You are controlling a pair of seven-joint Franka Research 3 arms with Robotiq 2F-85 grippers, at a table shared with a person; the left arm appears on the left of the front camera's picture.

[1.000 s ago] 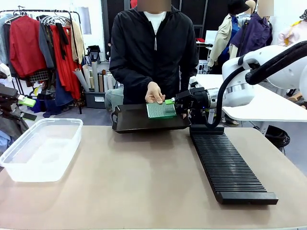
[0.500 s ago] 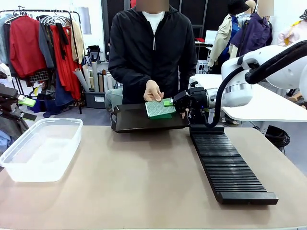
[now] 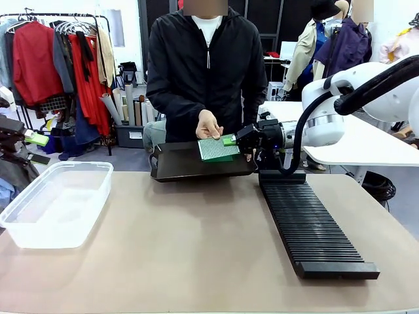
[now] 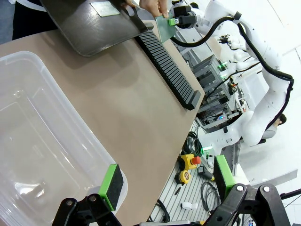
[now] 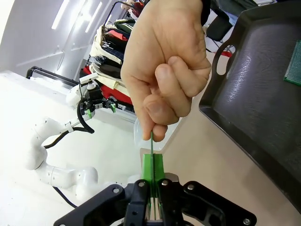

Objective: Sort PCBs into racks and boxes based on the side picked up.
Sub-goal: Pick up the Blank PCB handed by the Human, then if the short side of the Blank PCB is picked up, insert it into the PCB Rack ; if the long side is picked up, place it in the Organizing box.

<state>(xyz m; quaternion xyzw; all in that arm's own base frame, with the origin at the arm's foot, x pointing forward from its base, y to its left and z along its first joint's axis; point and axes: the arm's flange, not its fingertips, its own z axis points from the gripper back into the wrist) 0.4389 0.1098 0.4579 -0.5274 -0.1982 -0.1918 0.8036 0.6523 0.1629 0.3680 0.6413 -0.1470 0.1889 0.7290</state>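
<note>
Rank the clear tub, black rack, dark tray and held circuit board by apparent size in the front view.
1. Clear tub and black rack: about alike, too close to rank.
2. Dark tray, though it sits farther back.
3. Circuit board.

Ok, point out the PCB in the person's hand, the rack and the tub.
PCB (image 3: pixel 216 150): front view, middle of its face.
rack (image 3: pixel 313 226): front view, middle of its slotted top.
tub (image 3: pixel 39 230): front view, its near wall.
</note>
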